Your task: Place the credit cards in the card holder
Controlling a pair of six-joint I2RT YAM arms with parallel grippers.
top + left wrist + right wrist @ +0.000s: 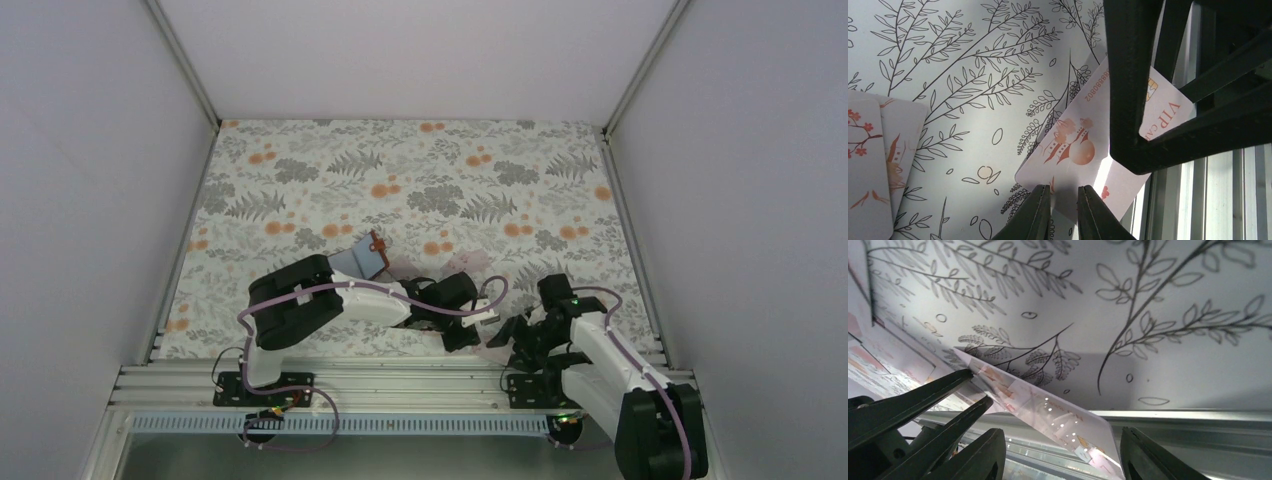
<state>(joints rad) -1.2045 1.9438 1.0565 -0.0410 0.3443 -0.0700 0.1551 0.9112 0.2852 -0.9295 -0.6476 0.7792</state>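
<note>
My left gripper (pixel 1064 200) is shut on one end of a pale pinkish-white credit card (pixel 1073 145) with an orange picture and "VIP" print. It holds the card tilted over the table's near edge. The card's other end (pixel 1068 420) lies between the wide-open jaws of my right gripper (pixel 1060 432), which do not touch it. The floral cloth lies under it. In the top view the two grippers (pixel 478 322) (pixel 512 335) meet near the front edge. The grey-blue card holder (pixel 355 262) lies open farther back with a red card (pixel 376 243) sticking out.
More pale cards (pixel 868 165) lie on the floral cloth to the left of the held card, also seen in the top view (pixel 465 262). The metal rail (pixel 1173 415) runs along the table's near edge, right under the grippers. White walls enclose the table.
</note>
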